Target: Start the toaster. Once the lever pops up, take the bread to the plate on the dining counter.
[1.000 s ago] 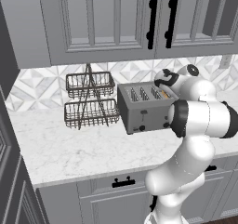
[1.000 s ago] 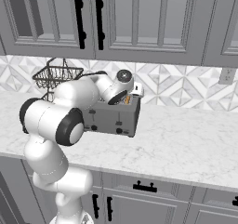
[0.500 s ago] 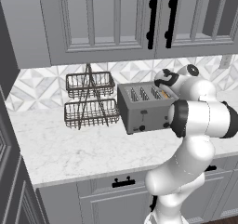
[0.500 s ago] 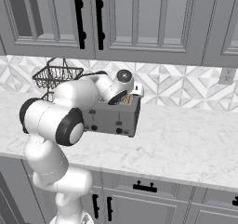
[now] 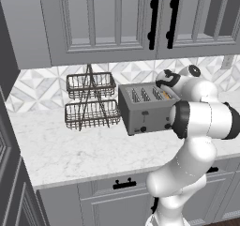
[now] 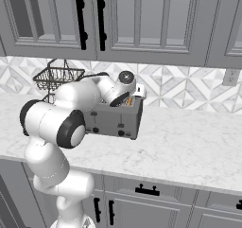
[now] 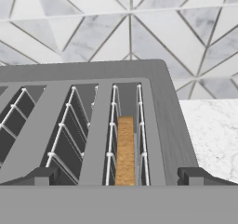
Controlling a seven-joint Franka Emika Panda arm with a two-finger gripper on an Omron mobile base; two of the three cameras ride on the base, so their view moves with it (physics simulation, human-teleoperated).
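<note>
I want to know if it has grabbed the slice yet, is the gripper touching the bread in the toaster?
Apart. In the hand view the gripper has its fingertips spread wide, either side of the bread, with clear gaps.

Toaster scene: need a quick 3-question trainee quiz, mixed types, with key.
1. True or false: the bread sits in the toaster's slot nearest the bare counter.
2. Which stands beside the toaster, on the side away from the bread? A) blue bowl B) wire rack C) kettle
3. Fill in: the gripper hangs over the toaster with its fingertips ____ , one on each side of the bread's slot.

Key: 1 true; 2 B; 3 apart
</note>
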